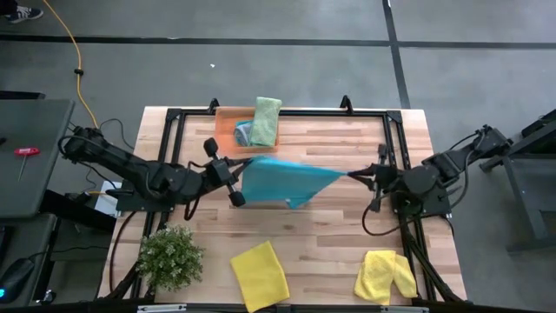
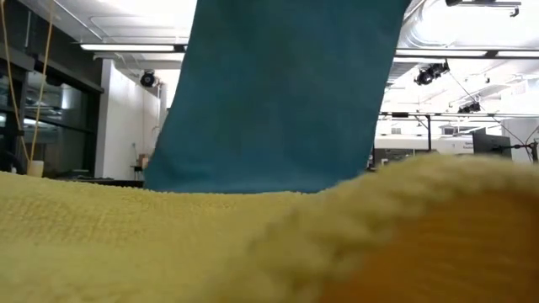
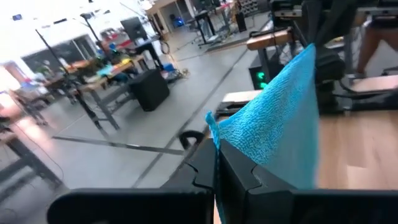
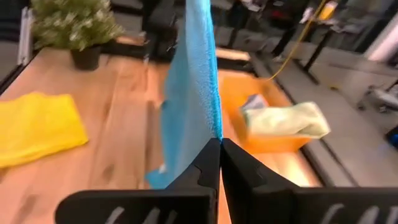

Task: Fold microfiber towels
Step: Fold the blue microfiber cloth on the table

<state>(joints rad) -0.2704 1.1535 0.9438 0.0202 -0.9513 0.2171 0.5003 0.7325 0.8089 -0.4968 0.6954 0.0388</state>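
Two yellow towels (image 1: pixel 261 274), two teal towels (image 1: pixel 287 181), one green towel (image 1: pixel 266 120), one plant (image 1: pixel 170 256).

A teal towel (image 1: pixel 282 181) hangs stretched across the middle of the bench (image 1: pixel 330 235), barring passage there. Nearer the front edge than the towel, bare wood lies open between two yellow towels (image 1: pixel 260 275) (image 1: pixel 385 276). Beyond the towel, an orange tray (image 1: pixel 228 127) blocks the back.
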